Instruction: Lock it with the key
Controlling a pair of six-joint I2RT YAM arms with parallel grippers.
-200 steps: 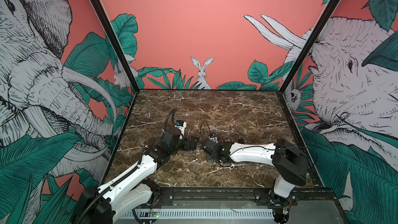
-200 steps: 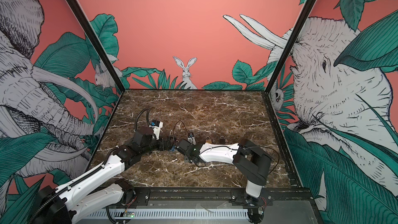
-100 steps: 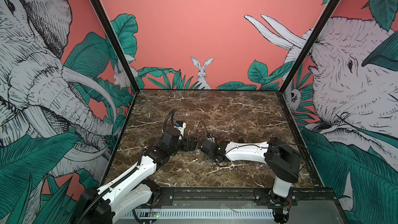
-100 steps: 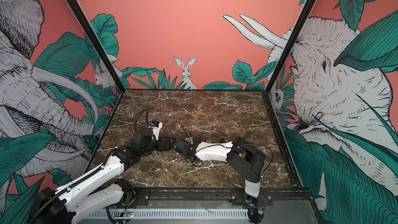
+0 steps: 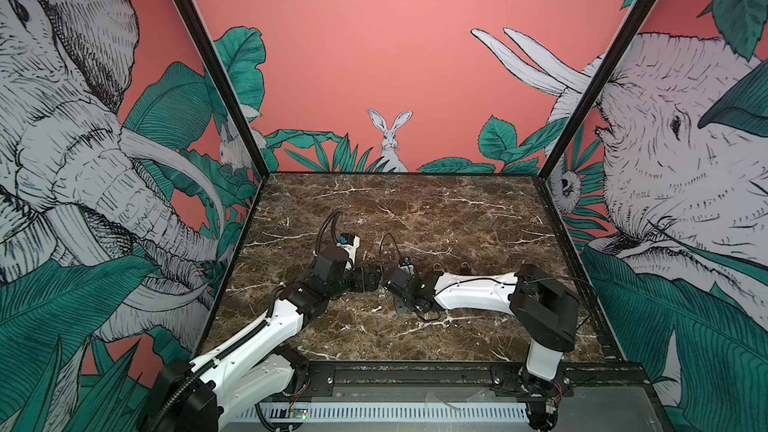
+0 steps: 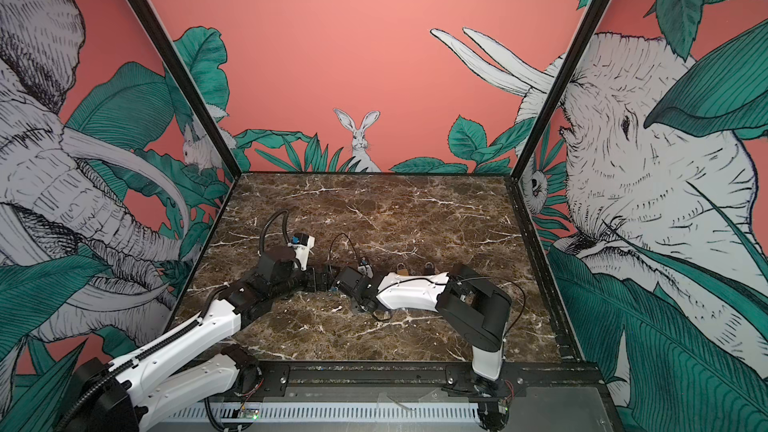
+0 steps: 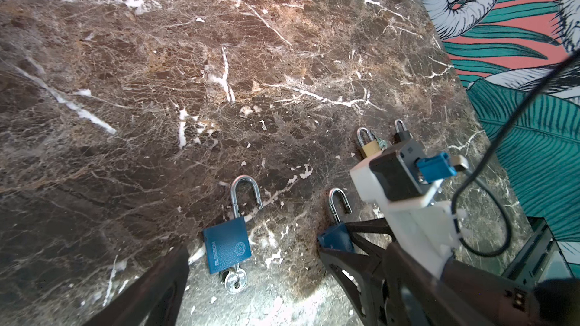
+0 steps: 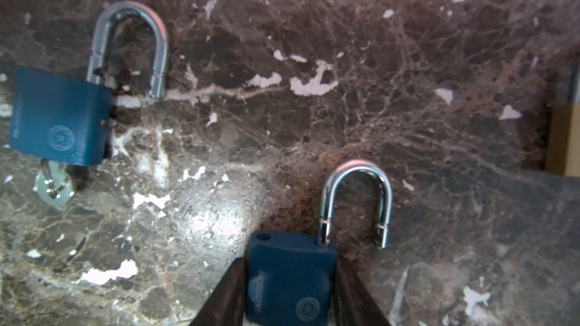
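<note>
My right gripper point(image 8: 290, 260) pinches right lock point(image 8: 284, 280) body; left lock point(image 7: 227, 244), key point(image 7: 234, 281) at near end, lies left, nearer my wide-open left gripper point(image 5: 371, 282).

Jungle-mural walls point(image 5: 374, 56), brown marble tabletop point(image 5: 415, 209)

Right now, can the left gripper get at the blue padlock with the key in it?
Probably yes. The left gripper is open, and the keyed blue padlock lies on marble beside its visible finger. Only the right gripper, clamped on the second blue padlock, crowds one side.
</note>
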